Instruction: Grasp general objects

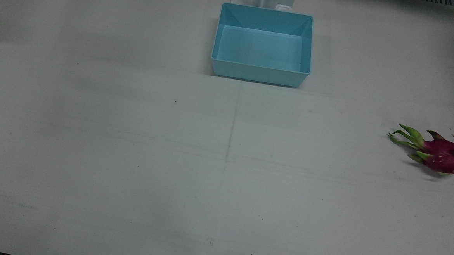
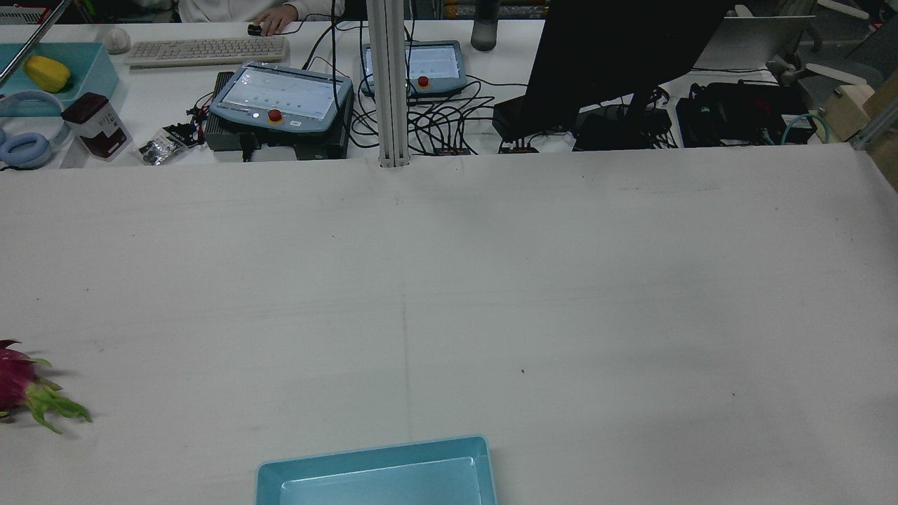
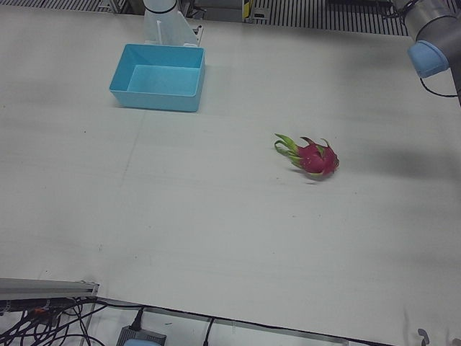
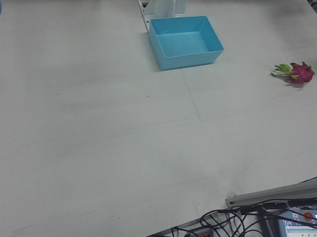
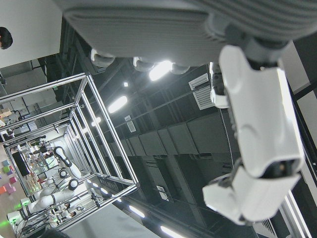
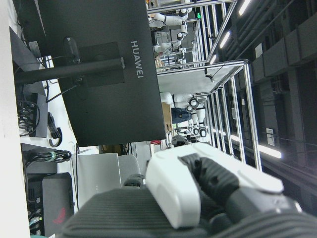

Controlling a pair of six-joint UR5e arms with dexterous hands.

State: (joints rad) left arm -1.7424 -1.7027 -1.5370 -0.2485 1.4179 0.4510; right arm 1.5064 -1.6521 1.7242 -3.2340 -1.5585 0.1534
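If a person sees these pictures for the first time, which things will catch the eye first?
The magenta dragon fruit with green leafy scales stands out: it lies alone on the white table, on the robot's left side. Next is the empty light-blue rectangular plastic bin at the table's edge nearest the robot. No hand is near either; the left hand faces the ceiling.

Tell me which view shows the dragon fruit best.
The left-front view: the dragon fruit lies whole and unobstructed near mid-frame, green leaves toward the blue bin. The front view shows it whole but near the right edge, the right-front view small, the rear view cut by the left edge. The hand views miss it.
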